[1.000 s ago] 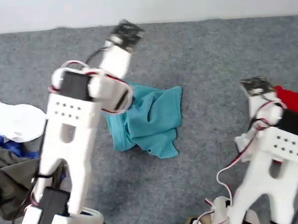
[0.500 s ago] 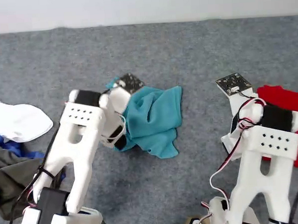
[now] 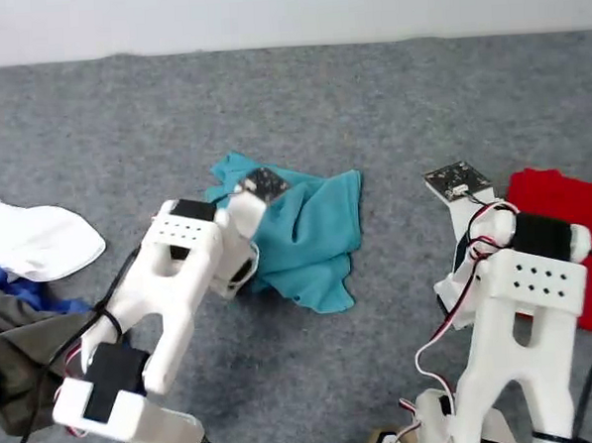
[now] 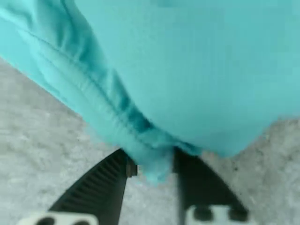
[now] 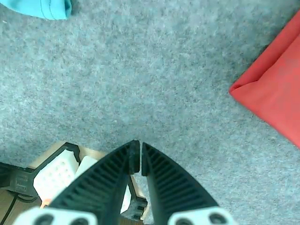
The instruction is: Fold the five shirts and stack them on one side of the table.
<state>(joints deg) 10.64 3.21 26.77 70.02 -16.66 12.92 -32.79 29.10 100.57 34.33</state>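
A crumpled teal shirt [image 3: 306, 231] lies mid-table on the grey carpet. My left arm [image 3: 193, 252] is bent down over its left edge. In the left wrist view a bunched hem of the teal shirt [image 4: 187, 70] sits pinched between the two black fingers of my left gripper [image 4: 150, 164]. A folded red shirt [image 3: 563, 203] lies at the right edge, beside my right arm [image 3: 536, 259]. My right gripper [image 5: 140, 150] hangs shut and empty over bare carpet, the red shirt [image 5: 276, 89] off to one side and a teal corner [image 5: 42, 7] farther away.
A white shirt [image 3: 34, 240], a blue one [image 3: 11, 286] and a dark grey one [image 3: 20, 345] are heaped at the left edge. The table's front edge with the arm base and white connectors [image 5: 56, 178] lies just under the right gripper.
The left arm swung down from above the shirt and lowered onto its left edge, taking hold of the hem. The right arm shifted left, uncovering more of the red shirt.
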